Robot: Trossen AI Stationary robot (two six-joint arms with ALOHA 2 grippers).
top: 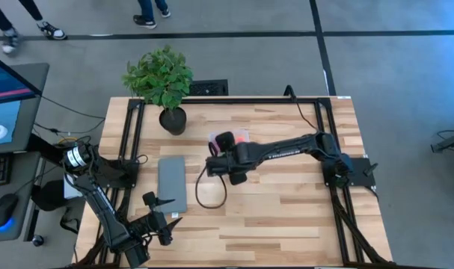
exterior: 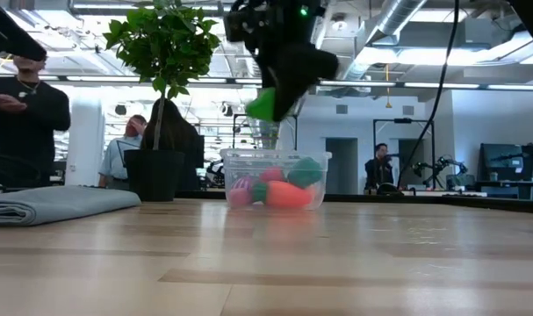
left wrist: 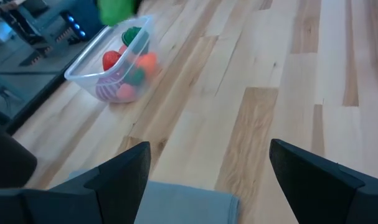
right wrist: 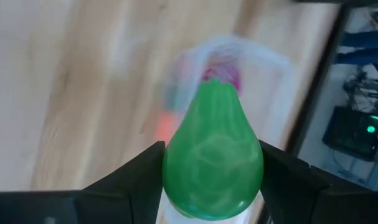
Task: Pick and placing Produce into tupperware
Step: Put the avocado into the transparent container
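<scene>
The right end effector (right wrist: 212,180) hangs above the small clear plastic tub (exterior: 275,178), its two dark fingers closed on a bright green pear-shaped toy fruit (right wrist: 212,155). In the right wrist view the green toy fills the gap between the fingers, touching both, with its narrow end pointing toward the tub below. In the low view the same green piece (exterior: 264,105) shows at the tip of the dark arm, held in the air well clear of the tub's rim.

The tub stands on the pale wooden surface (top: 286,209), near the far edge and just beside the potted leafy plant in a black pot (top: 165,86). Inside it lie several small toys: a red one (left wrist: 111,60), an orange one (exterior: 288,195), a dark green one (exterior: 306,170) and a pink or purple striped one (left wrist: 108,92). They lie heaped against one another in the bottom.

The left end effector (left wrist: 207,180) waits near the front left corner of the surface, its fingers spread wide and holding nothing. It sits just beside the near end of a flat grey folded cloth (top: 172,183), which lies on the surface between the left arm and the tub.

In the room behind the surface, people (exterior: 25,114) show at the far left and further back.
</scene>
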